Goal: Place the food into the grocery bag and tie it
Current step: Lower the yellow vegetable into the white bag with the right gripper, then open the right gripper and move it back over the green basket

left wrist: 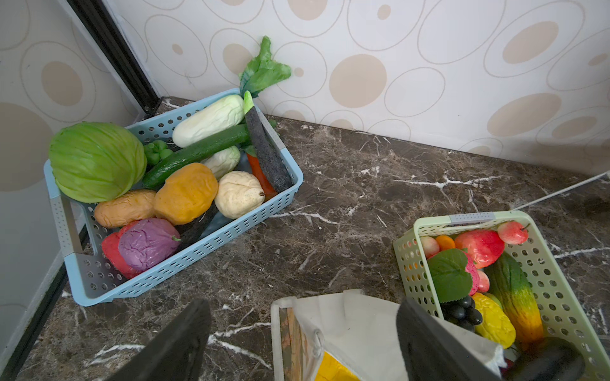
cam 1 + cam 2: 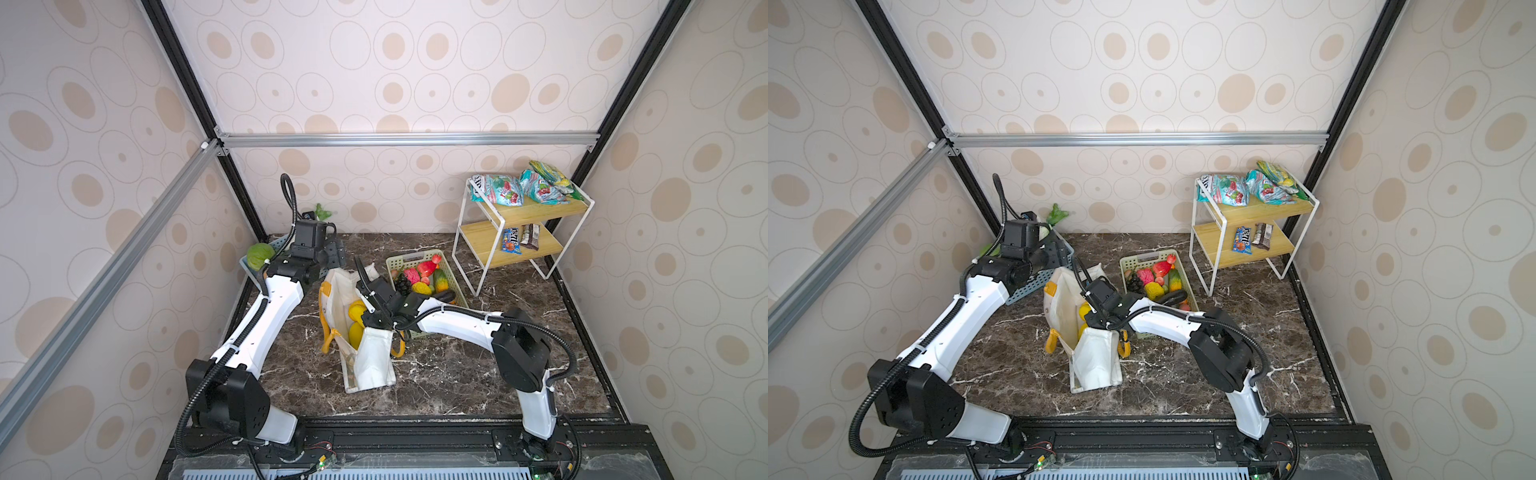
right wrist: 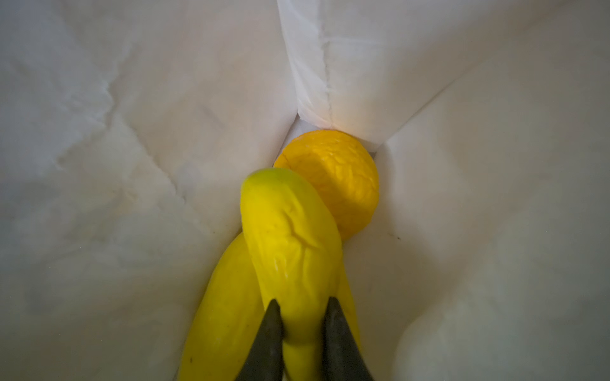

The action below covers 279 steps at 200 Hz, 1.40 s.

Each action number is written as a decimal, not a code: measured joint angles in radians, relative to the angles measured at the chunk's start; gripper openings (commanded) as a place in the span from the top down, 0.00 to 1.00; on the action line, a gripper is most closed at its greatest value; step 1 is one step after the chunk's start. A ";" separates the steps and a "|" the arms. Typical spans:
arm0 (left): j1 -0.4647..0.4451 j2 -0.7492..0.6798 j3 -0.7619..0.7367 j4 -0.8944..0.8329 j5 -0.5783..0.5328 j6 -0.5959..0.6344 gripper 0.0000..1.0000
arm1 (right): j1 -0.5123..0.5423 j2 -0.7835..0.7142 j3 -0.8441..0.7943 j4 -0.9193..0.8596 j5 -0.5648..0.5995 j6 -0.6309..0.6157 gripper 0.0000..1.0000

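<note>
The grocery bag stands open mid-table, its yellow handles hanging at the sides. My right gripper reaches down inside it, shut on a long yellow fruit. That fruit lies over another yellow fruit, with an orange in the bag's corner. Both yellow fruits show in the bag's mouth from above. My left gripper hangs open over the bag's far end, holding nothing. More food fills two baskets, including a round purple vegetable and a round pale one.
A blue basket of vegetables sits in the far left corner. A green basket of fruit stands right of the bag, under my right arm. A two-tier shelf with snack packets stands far right.
</note>
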 measured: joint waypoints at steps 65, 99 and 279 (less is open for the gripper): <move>-0.002 -0.008 -0.014 0.006 0.003 0.000 0.12 | 0.003 0.030 0.034 -0.012 -0.002 0.013 0.69; -0.004 -0.008 -0.015 0.007 0.002 0.000 0.12 | 0.003 0.038 0.034 -0.034 -0.005 0.013 0.53; -0.005 -0.008 -0.024 0.014 0.006 0.000 0.12 | -0.008 -0.331 0.006 -0.039 0.072 -0.053 0.33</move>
